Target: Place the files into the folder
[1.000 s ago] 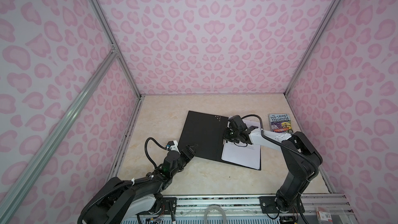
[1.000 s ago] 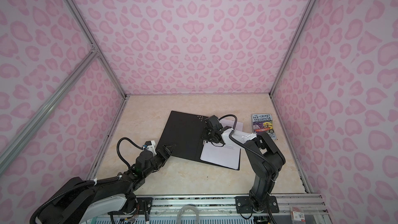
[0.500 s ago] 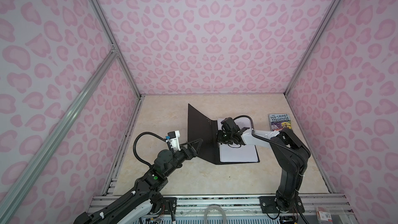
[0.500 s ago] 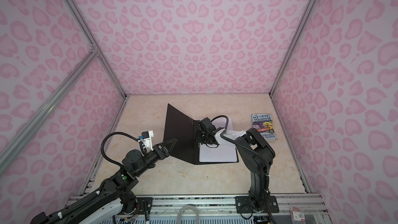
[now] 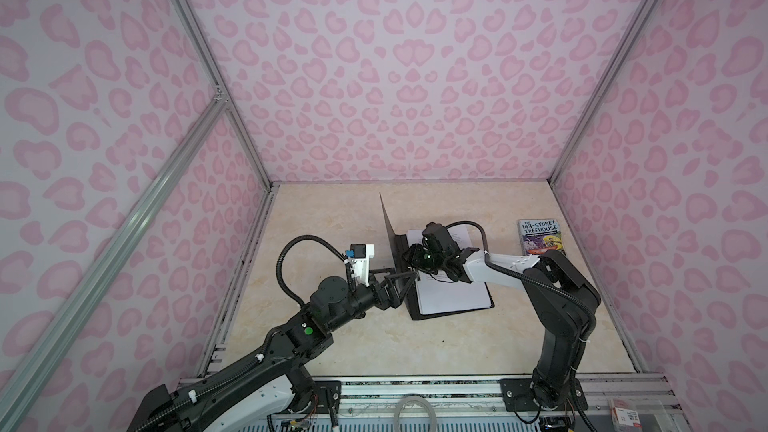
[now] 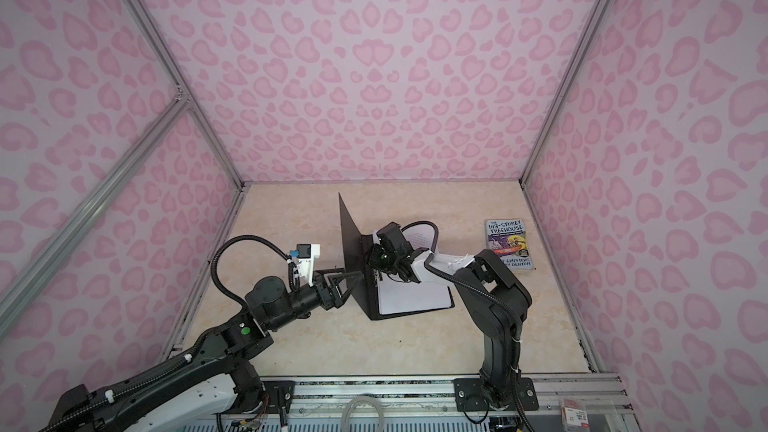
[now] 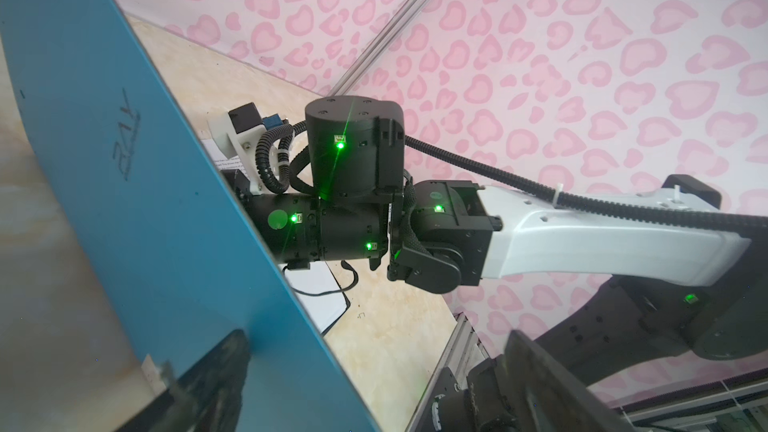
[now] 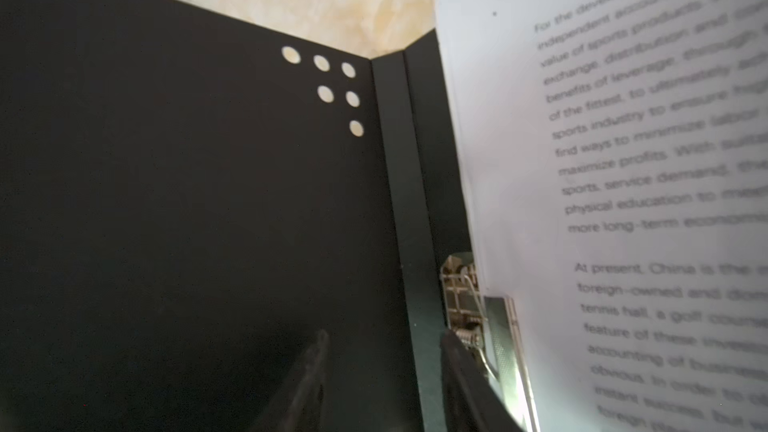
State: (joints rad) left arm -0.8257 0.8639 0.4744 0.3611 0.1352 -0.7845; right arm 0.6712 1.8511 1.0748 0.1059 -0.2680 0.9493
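Note:
The folder (image 5: 392,238) (image 6: 352,249) lies open on the table with its left cover standing upright, black inside (image 8: 166,201) and blue outside (image 7: 145,209). The files (image 5: 453,295) (image 6: 415,295) (image 8: 623,160), white printed sheets, lie on the folder's flat right half, beside the metal spine clip (image 8: 469,305). My right gripper (image 5: 409,261) (image 6: 370,261) (image 8: 382,338) hovers at the spine next to the clip, jaws apart, gripping nothing. My left gripper (image 5: 401,278) (image 6: 347,280) (image 7: 374,347) is wide open, one of its fingers (image 7: 224,367) against the cover's blue outer face.
A colourful paperback book (image 5: 540,236) (image 6: 509,245) lies at the right of the table, apart from the folder. Pink-patterned walls enclose the table on three sides. The right arm (image 7: 353,209) reaches over the files just behind the raised cover.
The folder's left cover has swung up from flat to upright. My left arm rose and moved in against its outside. My right gripper went from shut to open at the spine.

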